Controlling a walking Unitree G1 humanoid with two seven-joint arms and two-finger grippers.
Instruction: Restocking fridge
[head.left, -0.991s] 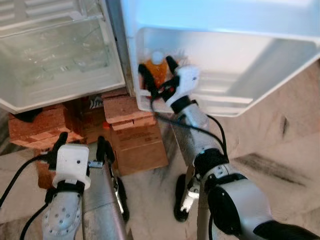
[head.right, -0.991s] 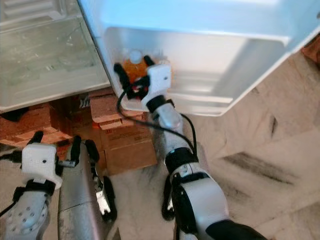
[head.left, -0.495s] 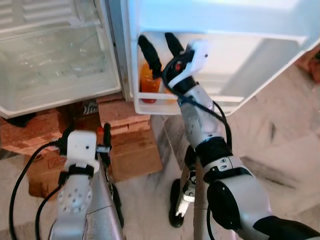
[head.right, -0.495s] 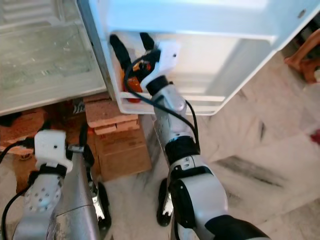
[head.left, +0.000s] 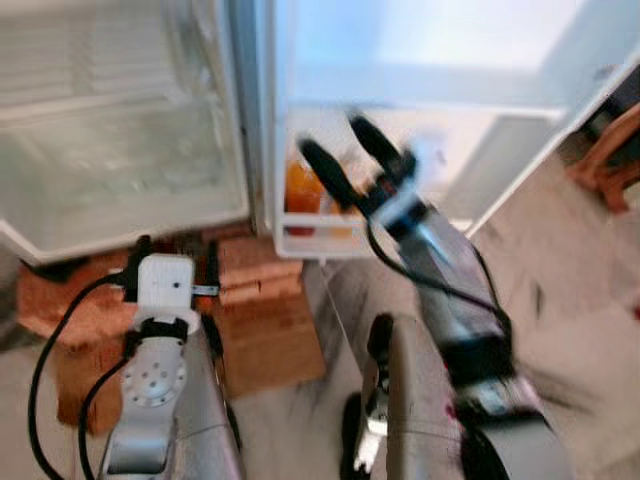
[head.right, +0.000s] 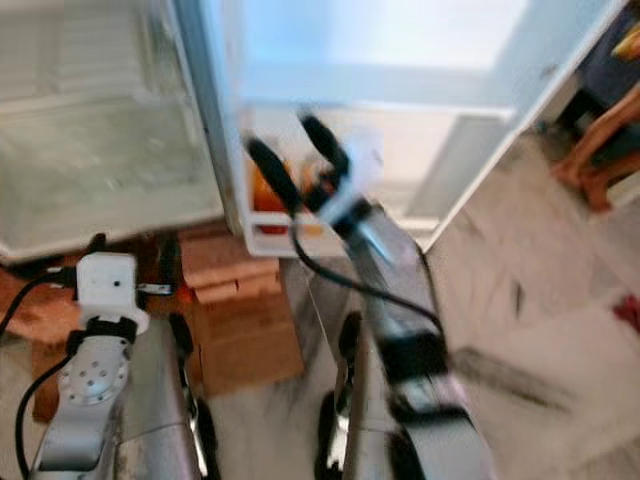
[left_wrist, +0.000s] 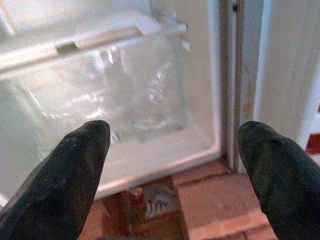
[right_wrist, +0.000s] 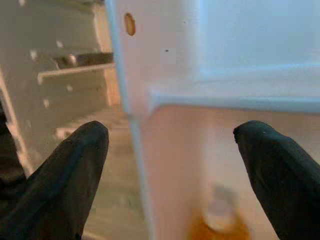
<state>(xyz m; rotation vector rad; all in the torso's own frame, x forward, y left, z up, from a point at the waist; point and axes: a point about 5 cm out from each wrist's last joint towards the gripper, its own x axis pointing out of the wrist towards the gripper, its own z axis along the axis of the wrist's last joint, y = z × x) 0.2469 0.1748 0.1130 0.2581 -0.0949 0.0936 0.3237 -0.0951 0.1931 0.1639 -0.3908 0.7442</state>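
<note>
Two orange bottles (head.left: 303, 186) already stand in the lower door shelf (head.left: 300, 240) of the open fridge, at the hinge-side end, so two items read as stocked. The clear crisper drawer (left_wrist: 125, 95) in the main compartment looks bare, so more restocking may remain (no further stock can be seen from here).

The right gripper (head.left: 350, 170) is spread wide and holds nothing; it sits just above and in front of the bottles, apart from them. Its wrist view looks down past both open fingers (right_wrist: 75, 170) onto one bottle's pale cap. The left gripper (head.left: 170, 262) hangs low in front of the brick supports (head.left: 250, 275) under the fridge, fingers also spread and empty.

Compared with one second earlier, the right gripper has gone from closing around one bottle inside the shelf to standing clear of it. Both head views are motion-blurred and reframed, so the camera itself has moved.
</note>
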